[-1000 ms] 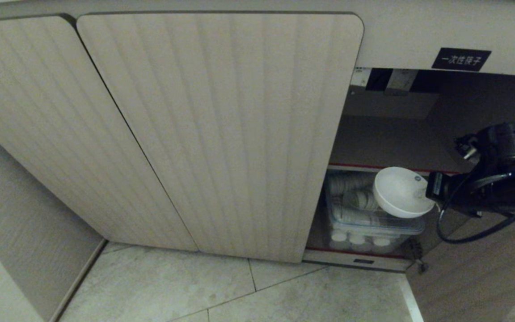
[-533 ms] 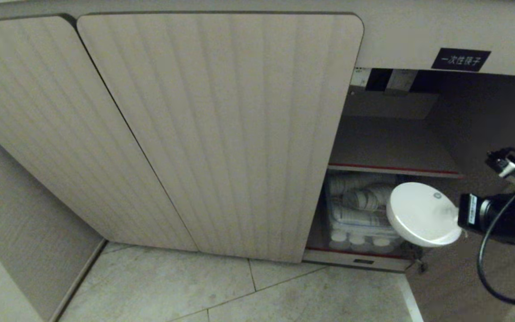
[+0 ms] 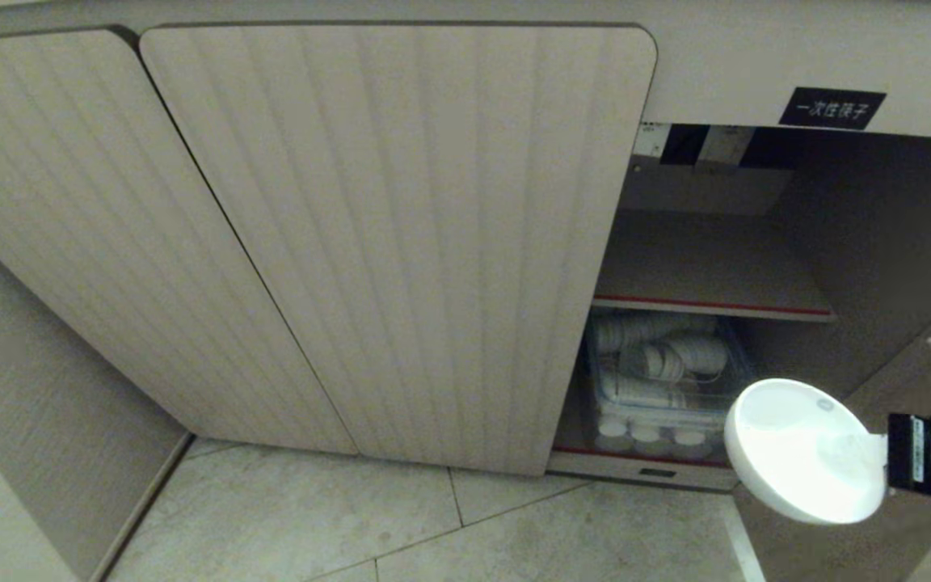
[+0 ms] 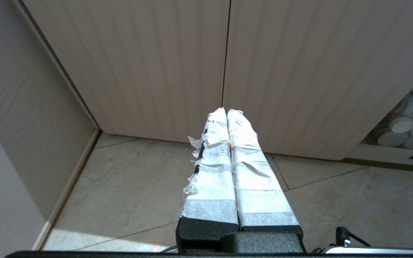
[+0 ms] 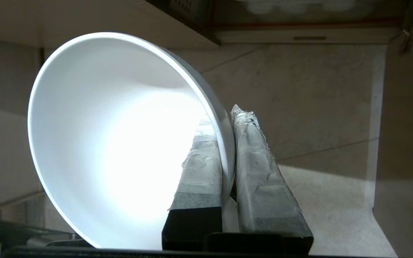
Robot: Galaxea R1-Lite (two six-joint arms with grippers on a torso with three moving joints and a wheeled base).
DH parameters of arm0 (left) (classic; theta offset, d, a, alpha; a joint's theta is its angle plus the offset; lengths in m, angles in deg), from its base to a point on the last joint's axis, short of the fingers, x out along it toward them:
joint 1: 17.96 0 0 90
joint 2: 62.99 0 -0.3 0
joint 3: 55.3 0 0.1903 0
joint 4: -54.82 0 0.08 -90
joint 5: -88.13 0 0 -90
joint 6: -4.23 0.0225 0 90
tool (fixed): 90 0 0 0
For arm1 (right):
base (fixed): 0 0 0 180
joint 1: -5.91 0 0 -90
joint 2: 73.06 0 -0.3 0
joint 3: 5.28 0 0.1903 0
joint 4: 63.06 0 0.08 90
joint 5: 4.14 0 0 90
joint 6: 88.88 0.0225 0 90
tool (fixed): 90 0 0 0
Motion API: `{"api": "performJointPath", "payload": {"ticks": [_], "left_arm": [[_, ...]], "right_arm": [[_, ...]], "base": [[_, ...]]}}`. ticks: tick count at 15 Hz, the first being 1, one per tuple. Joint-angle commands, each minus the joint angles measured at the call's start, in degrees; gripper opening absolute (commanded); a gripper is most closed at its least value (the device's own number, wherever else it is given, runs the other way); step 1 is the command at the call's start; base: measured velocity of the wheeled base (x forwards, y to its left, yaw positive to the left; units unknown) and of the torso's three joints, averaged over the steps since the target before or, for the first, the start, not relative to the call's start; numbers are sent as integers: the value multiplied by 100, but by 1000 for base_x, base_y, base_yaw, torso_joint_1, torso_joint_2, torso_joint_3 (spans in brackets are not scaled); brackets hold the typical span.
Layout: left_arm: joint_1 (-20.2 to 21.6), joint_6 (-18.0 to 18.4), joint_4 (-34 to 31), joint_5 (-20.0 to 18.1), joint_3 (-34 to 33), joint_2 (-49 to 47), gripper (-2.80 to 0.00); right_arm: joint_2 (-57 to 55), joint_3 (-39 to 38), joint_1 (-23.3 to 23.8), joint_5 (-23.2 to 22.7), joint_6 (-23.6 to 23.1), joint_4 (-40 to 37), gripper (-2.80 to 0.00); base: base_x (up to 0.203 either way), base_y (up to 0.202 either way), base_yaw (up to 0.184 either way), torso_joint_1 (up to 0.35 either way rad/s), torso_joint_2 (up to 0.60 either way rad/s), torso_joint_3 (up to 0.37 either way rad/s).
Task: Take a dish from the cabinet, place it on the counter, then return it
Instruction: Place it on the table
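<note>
White tape wrapped both fingers of the left gripper [image 4: 227,111], which were pressed together on nothing, low over the tiled floor [image 4: 138,186] in front of the shut ribbed doors at the left of the cabinet [image 3: 401,242]. Further right, the cabinet stood open, with a red-edged shelf [image 3: 708,305] and, below it, a clear tub [image 3: 667,380] of stacked white cups. A black label [image 3: 832,107] with white characters sat above the opening.

Right of the tub, outside the cabinet and in the air above the floor, was the dish [image 3: 801,449]. The right gripper [image 5: 228,118] was clamped on its rim from the right side, reaching in from the frame's right edge. In the right wrist view, one taped finger [image 5: 201,165] lay inside the bowl and the other against its outer wall, the thin rim pinched between them.

The dish was a plain, glossy white round bowl with deep sides, tipped so its open mouth faced up and toward the head camera. Light glared brightly off its inner surface. Its foot could not be seen. A small greyish mark showed near the far rim.
</note>
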Motion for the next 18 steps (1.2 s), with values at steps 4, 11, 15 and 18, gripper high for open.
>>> {"api": "performJointPath", "payload": {"ticks": [4, 11, 15, 18], "left_arm": [[1, -4, 2, 3, 1, 2, -280], [1, -4, 2, 3, 2, 2, -280], [1, -4, 2, 3, 2, 2, -280], [1, -4, 2, 3, 6, 2, -280]], "right_arm": [[485, -114, -305, -93, -1, -424, -280], [1033, -445, -788, -102, -13, -783, -280], [1164, -793, -785, -80, -495, -844, -280], [1217, -870, -789, -102, -636, -848, -280]], "base": [[0, 0, 0, 0, 0, 0], [0, 0, 0, 0, 0, 0], [0, 0, 0, 0, 0, 0], [0, 0, 0, 0, 0, 0]]}}
